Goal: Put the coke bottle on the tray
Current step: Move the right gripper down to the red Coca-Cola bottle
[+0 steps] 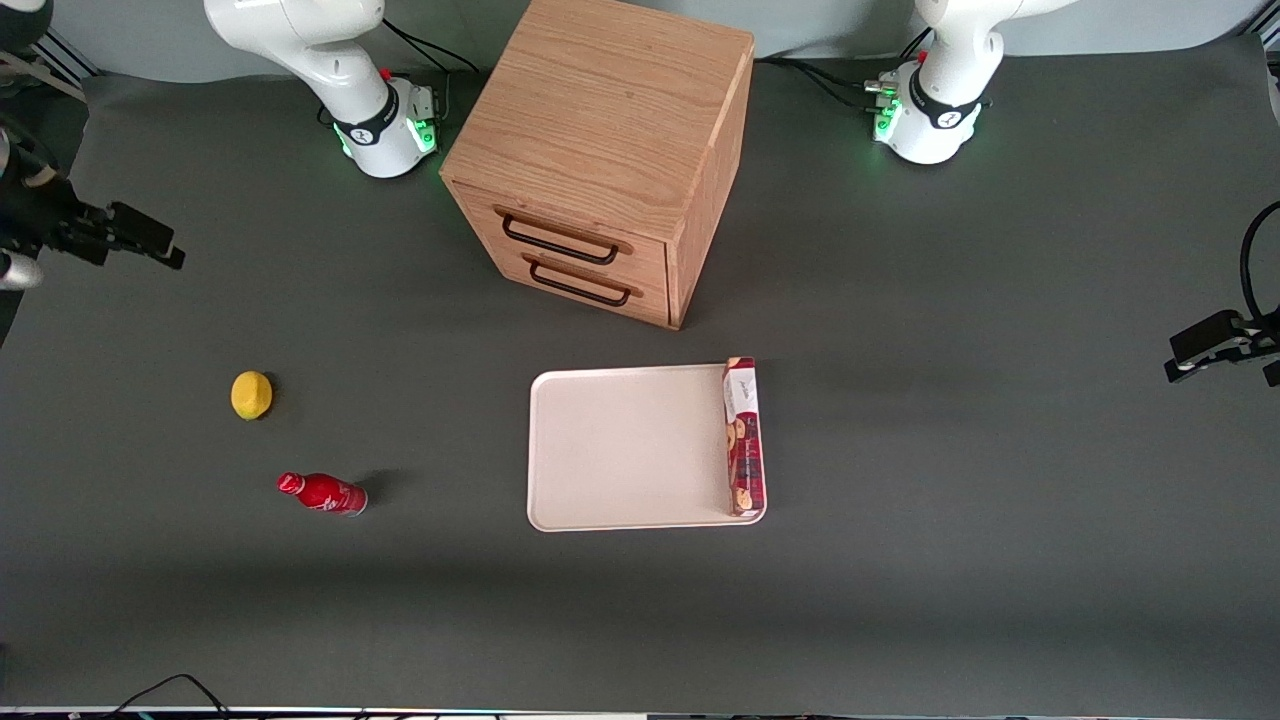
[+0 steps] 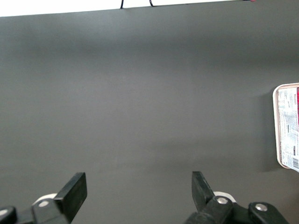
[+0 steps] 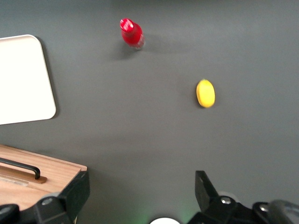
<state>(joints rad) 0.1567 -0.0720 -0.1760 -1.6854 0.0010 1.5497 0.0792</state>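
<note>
The coke bottle (image 1: 322, 493), small and red with a red cap, appears to stand upright on the dark table toward the working arm's end; it also shows in the right wrist view (image 3: 131, 32). The cream-white tray (image 1: 620, 445) lies in front of the cabinet's drawers, and two of its corners show in the right wrist view (image 3: 23, 79). My right gripper (image 1: 165, 248) hangs in the air well apart from the bottle, farther from the front camera than it. The gripper (image 3: 140, 191) is open and empty.
A yellow lemon (image 1: 251, 395) lies beside the bottle, a little farther from the front camera (image 3: 205, 93). A long red cookie box (image 1: 742, 435) lies on the tray's edge toward the parked arm. The wooden two-drawer cabinet (image 1: 600, 150) stands farther back than the tray.
</note>
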